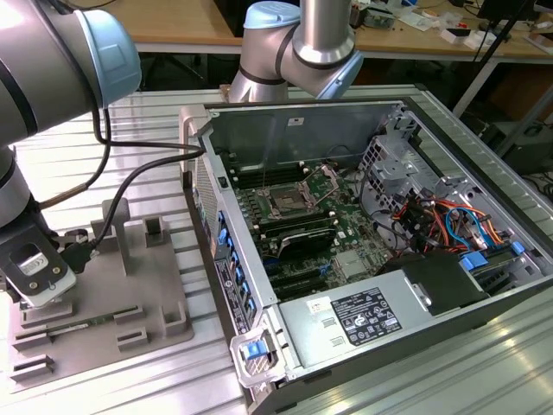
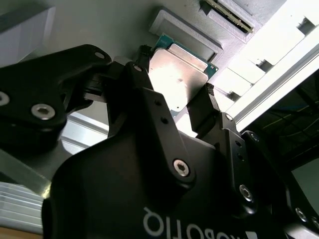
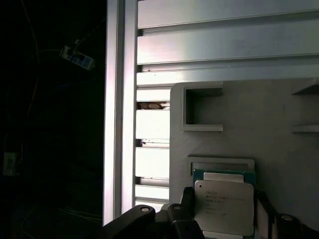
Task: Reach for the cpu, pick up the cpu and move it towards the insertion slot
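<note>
Looks like robotics lab or electronics workshop. Told by robot arm (image 1: pixel 302 39) over ribbed aluminium bench (image 1: pixel 164 121), opened computer case (image 1: pixel 294 130) with bare motherboard (image 1: pixel 346 233) and loose wiring (image 1: pixel 441 220), grey parts tray (image 1: pixel 160 281), cluttered wooden desks (image 1: pixel 173 22) behind.

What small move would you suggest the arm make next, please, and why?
Probably a short straight lift. The gripper looks closed on the chip over the grey tray, while the socket sits inside the computer case toward the exterior view's right, so the chip should clear the tray first.
</note>
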`<state>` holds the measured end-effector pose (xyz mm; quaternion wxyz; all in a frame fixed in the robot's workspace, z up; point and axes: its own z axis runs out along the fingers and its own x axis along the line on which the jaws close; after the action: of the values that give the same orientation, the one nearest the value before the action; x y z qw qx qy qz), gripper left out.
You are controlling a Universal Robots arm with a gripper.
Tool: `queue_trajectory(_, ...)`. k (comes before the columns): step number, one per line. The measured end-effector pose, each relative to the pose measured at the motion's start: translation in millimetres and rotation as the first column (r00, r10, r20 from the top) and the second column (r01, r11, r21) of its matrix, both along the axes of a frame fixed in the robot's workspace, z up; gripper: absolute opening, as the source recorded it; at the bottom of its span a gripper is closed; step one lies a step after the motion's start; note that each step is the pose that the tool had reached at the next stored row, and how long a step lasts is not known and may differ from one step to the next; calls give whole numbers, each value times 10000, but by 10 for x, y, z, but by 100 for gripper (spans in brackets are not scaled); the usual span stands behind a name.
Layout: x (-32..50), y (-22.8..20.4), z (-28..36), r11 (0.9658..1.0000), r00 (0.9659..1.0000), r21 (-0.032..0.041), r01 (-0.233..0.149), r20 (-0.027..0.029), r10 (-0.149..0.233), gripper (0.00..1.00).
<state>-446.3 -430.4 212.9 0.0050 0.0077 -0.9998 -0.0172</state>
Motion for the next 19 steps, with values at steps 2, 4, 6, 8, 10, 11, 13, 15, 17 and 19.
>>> queue_trajectory(2, 0, 0, 1, 10000, 10000, 1, 0, -1, 0, 55)
queue_trajectory(4, 0, 0, 1, 10000, 10000, 1, 1, -2, -1, 55)
queue_trajectory(6, 0, 0, 8, 10000, 10000, 7, 0, -3, 0, 55)
queue_trajectory(8, 0, 0, 97, 10000, 10000, 8, 0, -1, 0, 55)
queue_trajectory(10, 0, 0, 126, 10000, 10000, 8, 1, -1, -1, 55)
queue_trajectory(11, 0, 0, 133, 10000, 10000, 8, 1, -2, -1, 55)
queue_trajectory(13, 0, 0, 146, 10000, 10000, 8, 1, -2, -1, 55)
queue_trajectory(15, 0, 0, 163, 10000, 10000, 8, 0, -1, 0, 55)
queue_trajectory(17, 0, 0, 181, 10000, 10000, 8, 0, -1, 0, 55)
queue_trajectory(19, 0, 0, 193, 10000, 10000, 8, 0, -2, 0, 55)
